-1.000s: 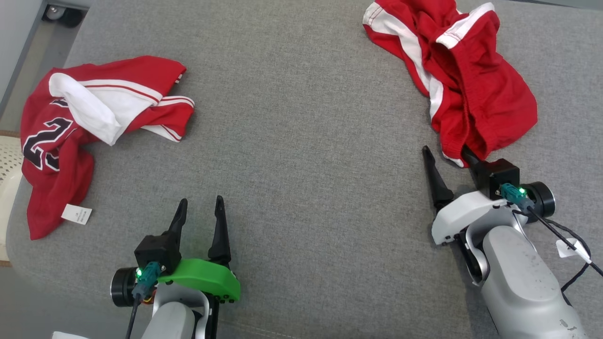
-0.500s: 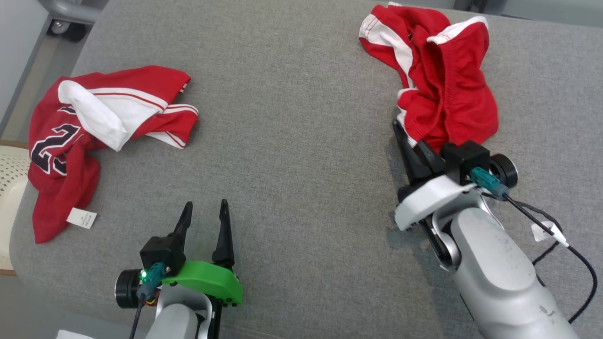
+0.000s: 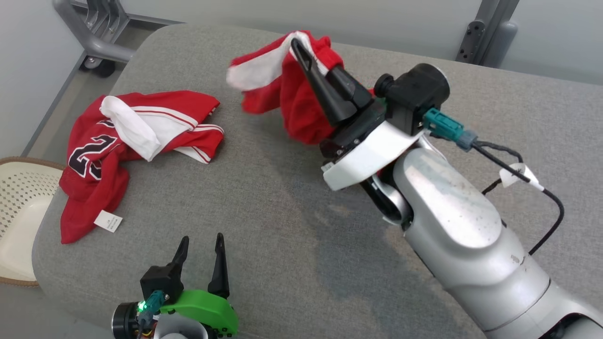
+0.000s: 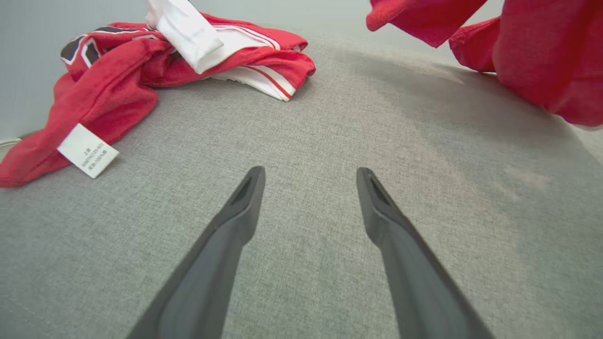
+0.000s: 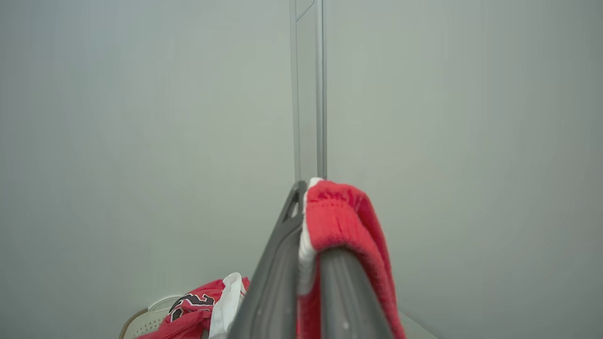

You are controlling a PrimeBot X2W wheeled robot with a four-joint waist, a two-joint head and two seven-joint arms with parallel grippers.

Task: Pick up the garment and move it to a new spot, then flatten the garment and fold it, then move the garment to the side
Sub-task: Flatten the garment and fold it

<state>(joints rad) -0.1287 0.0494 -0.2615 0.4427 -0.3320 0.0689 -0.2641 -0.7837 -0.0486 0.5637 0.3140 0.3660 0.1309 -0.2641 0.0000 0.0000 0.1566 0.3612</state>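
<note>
The garment [image 3: 292, 103], red shorts with white stripes, hangs bunched in the air above the grey padded surface [image 3: 282, 221]. My right gripper [image 3: 301, 49] is shut on its waistband edge, fingers pointing up and away. In the right wrist view the red and white cloth [image 5: 344, 216] is pinched between the closed fingers of the right gripper [image 5: 304, 186] and drapes over one of them. My left gripper [image 3: 200, 240] stands open near the front edge with nothing between its fingers. In the left wrist view, where the left gripper [image 4: 311, 174] is seen open, the hanging garment [image 4: 541, 56] shows at upper right.
A second red garment, a jersey with a dark number and a white label [image 3: 141, 136], lies crumpled at the left [image 4: 141, 70]. A cream basket [image 3: 19, 207] stands beyond the left edge. A wheeled metal frame [image 3: 94, 42] and a grey post [image 3: 485, 28] stand behind.
My right gripper closed on the shorts' edge and raised them off the surface, carrying them left toward the middle. The head view tilted up. The left arm stayed put.
</note>
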